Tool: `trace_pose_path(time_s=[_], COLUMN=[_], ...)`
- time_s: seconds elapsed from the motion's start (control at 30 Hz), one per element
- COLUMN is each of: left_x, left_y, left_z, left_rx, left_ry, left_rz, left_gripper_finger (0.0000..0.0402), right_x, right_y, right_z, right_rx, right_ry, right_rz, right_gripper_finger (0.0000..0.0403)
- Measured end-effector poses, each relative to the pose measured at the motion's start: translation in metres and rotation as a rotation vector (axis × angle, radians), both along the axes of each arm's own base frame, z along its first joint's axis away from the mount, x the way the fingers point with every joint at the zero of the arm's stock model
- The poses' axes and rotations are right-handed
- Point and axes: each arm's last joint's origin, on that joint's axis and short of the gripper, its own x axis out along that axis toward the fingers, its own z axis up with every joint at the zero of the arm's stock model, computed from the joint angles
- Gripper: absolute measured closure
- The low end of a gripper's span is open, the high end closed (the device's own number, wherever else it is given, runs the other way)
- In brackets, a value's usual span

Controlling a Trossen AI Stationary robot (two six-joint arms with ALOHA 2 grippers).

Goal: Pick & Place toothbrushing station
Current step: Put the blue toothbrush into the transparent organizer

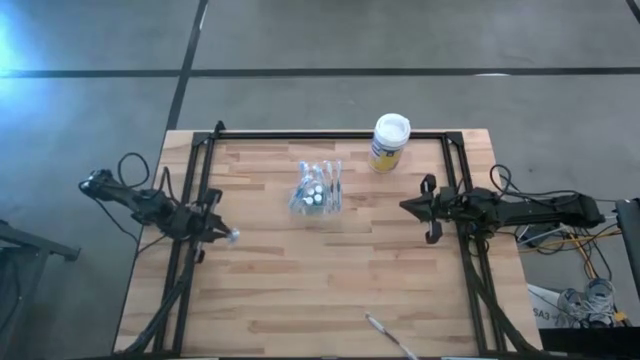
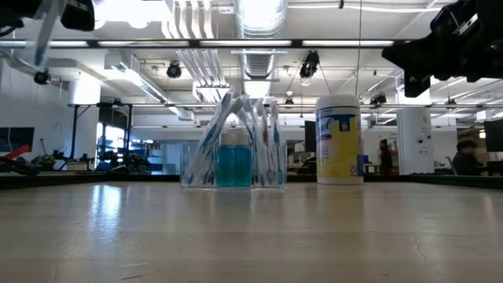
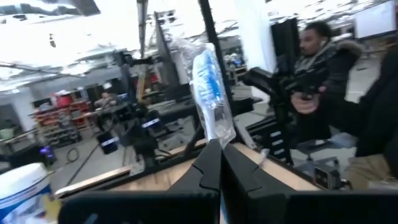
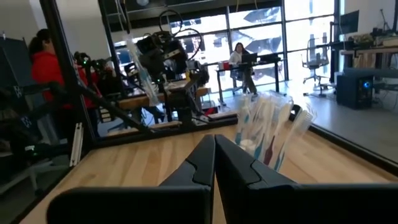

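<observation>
The toothbrushing station, a clear holder (image 1: 316,190) (image 2: 234,149) (image 4: 270,134) filled with several blue-white toothbrushes, stands on its base at the table's middle. My left gripper (image 1: 218,233) (image 3: 215,158) hovers over the table's left side, shut on one wrapped blue-white toothbrush (image 3: 210,93) (image 1: 232,237). My right gripper (image 1: 408,207) (image 4: 214,149) hovers over the right side, shut and holding nothing, pointing at the holder. Another slim toothbrush (image 1: 383,325) lies flat near the front edge. My left gripper pinches the wrapped toothbrush (image 3: 219,138) partway along its length between its two fingertips. The fingers lie about level, pointing toward the table's right, across the brush. The brush stands upright between the fingertips, slightly tilted and clear of the table.
A white-lidded canister with a yellow-blue label (image 1: 389,142) (image 2: 339,140) stands at the far edge, right of the holder. A black frame (image 1: 330,135) runs along the table's far, left and right sides. People (image 3: 323,68) stand in the room beyond.
</observation>
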Motion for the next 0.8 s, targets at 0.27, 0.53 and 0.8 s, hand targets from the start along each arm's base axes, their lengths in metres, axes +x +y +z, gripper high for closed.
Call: trace_pose_path(time_s=[0.27, 0.53, 0.8], left_x=[0.0005, 0.0008, 0.0009], left_y=[0.0014, 0.0033, 0.0040], left_z=[0.0001, 0.0020, 0.0027], left_rx=[-0.002, -0.031, -0.016], left_ry=[0.000, -0.012, -0.023], left_rz=[0.029, 0.093, 0.116], left_gripper_finger=[0.0401, 0.0401, 0.0401], right_x=[0.0014, 0.0012, 0.0011], right_y=[-0.0001, -0.0001, -0.0001], right_z=[-0.0007, -0.0002, 0.0002], right_rx=[-0.025, -0.031, -0.047], right_ry=[0.009, 0.004, 0.002], right_rz=[-0.003, -0.005, -0.007], right_gripper_finger=[0.0394, 0.0394, 0.0394])
